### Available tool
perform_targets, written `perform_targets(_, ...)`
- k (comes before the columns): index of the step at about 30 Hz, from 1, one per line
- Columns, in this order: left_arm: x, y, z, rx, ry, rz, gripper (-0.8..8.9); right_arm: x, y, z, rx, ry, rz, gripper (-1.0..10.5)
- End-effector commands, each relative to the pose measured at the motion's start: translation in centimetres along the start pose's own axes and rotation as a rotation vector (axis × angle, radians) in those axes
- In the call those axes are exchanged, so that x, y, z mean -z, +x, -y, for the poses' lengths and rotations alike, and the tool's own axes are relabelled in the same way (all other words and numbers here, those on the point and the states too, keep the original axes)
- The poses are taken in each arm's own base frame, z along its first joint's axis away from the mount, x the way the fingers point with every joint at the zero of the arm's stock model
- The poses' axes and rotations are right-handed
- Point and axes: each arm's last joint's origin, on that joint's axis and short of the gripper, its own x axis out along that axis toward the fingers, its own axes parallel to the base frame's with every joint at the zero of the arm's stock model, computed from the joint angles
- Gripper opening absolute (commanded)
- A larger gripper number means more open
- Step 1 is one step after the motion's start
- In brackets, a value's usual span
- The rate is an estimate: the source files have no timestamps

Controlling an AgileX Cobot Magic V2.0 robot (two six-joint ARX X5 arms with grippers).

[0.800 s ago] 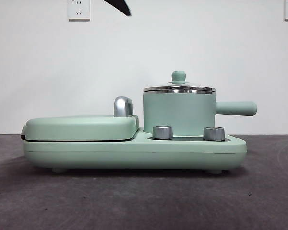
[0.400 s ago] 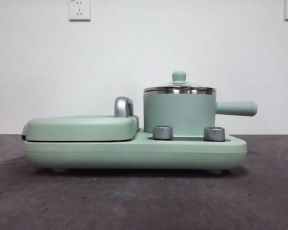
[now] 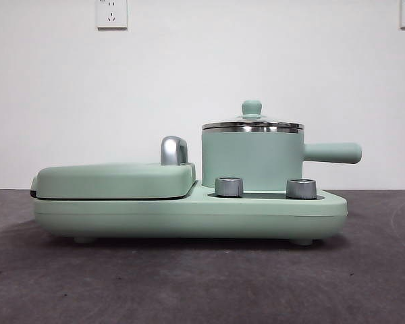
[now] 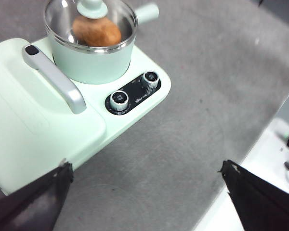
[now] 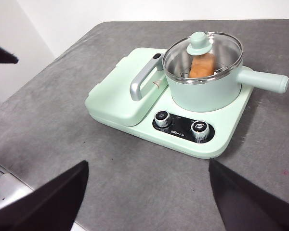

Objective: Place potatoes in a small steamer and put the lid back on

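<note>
Dark grey tabletop [image 3: 189, 283], matte and faintly mottled, running back to a white wall. Directly on it, one mint-green cooking appliance [image 3: 189, 214], resting on short feet. Ahead of the right hand [image 5: 144, 192] and well apart from it, with bare grey surface between. Ahead of the left hand [image 4: 144, 192] too, its near corner close by one jaw. Pale edge of the tabletop just beside both hands.

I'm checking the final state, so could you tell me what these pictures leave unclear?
- Potato: hidden in the front view by the steamer wall; the wrist views show it only through the glass lid.
- Dial markings: too small.
- Steamer rim: cut off in the left wrist view.
</note>
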Motion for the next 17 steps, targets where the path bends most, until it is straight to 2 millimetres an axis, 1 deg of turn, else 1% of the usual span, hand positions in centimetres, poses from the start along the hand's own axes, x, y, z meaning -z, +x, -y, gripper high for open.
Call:
perform_targets(1, 1.5, -0.5, 0.1, 0.017, -0.082, 0.044, 4.99, -0.2, -0.1, -0.1, -0.008, -0.017, 0.01, 4.0)
perform_targets(3, 2.6, -0.7, 0.0, 0.019, -0.103, 0.054, 4.88, -0.2, -0.1, -0.1, -0.008, -0.017, 0.01, 4.0)
perform_targets(5, 3.4, -0.9, 0.0, 0.02, -0.108, 0.064, 4.25, -0.2, -0.1, -0.1, -0.008, -0.017, 0.01, 4.0)
perform_targets(6, 3.7, -1.0, 0.0, 0.019, -0.107, 0.069, 3.55, -0.2, -0.1, -0.1, -0.009, -0.016, 0.01, 3.7)
perform_targets(7, 3.8, -1.2, 0.0, 0.019, -0.105, 0.075, 2.58, -0.2, -0.1, -0.1, -0.009, -0.016, 0.009, 3.1)
perform_targets(8, 3.9, -1.4, 0.0, 0.019, -0.099, 0.081, 1.44, -0.2, -0.1, -0.1, -0.012, -0.015, 0.004, 2.1)
perform_targets(9, 3.9, -1.5, 0.1, 0.02, -0.089, 0.089, -0.15, -0.1, -0.1, -0.1, -0.022, -0.016, -0.003, 0.2)
perform_targets(10, 3.9, -1.7, 0.1, 0.021, -0.083, 0.099, 0.23, 0.0, -0.1, -0.1, -0.03, -0.025, -0.01, 0.2)
perform_targets(11, 3.9, -1.7, 0.1, 0.022, -0.078, 0.105, 0.1, 0.0, -0.1, -0.1, -0.03, -0.026, -0.012, 0.2)
perform_targets(17, 4.0, -1.8, 0.1, 0.021, -0.091, 0.098, 0.11, -0.1, -0.1, -0.1, -0.034, -0.015, -0.009, 0.2)
